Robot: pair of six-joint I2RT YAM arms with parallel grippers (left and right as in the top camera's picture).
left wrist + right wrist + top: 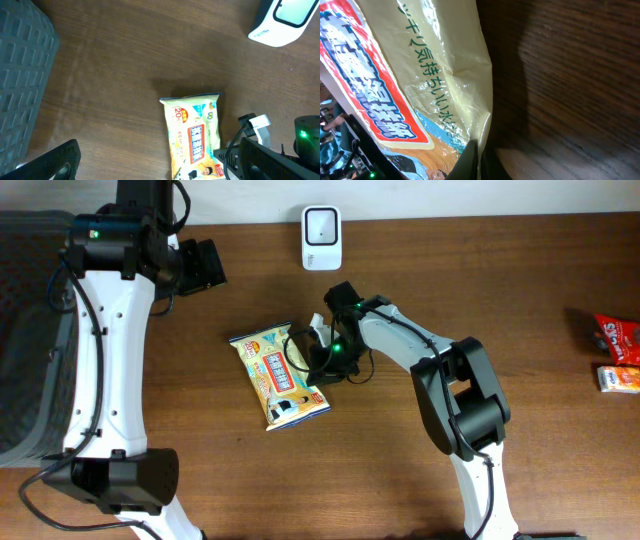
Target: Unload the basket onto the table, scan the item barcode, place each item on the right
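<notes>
The item, a yellow packet of wet wipes with red lettering, lies flat on the brown table [500, 270], printed face up. Its barcode is hidden. My right gripper [318, 366] sits at the packet's right edge, shut on it. In the right wrist view the two dark fingers [470, 161] pinch the packet's [420, 65] thin edge seam. My left gripper [205, 265] hovers open at the back left with nothing in it. Its view looks down on the packet [195, 135] and the white scanner [282, 20]. The scanner [321, 238] stands at the table's back edge.
A grey mesh basket [30, 330] fills the left side and shows again in the left wrist view [22, 75]. A red packet [620, 335] and a small orange box [620, 378] lie at the far right edge.
</notes>
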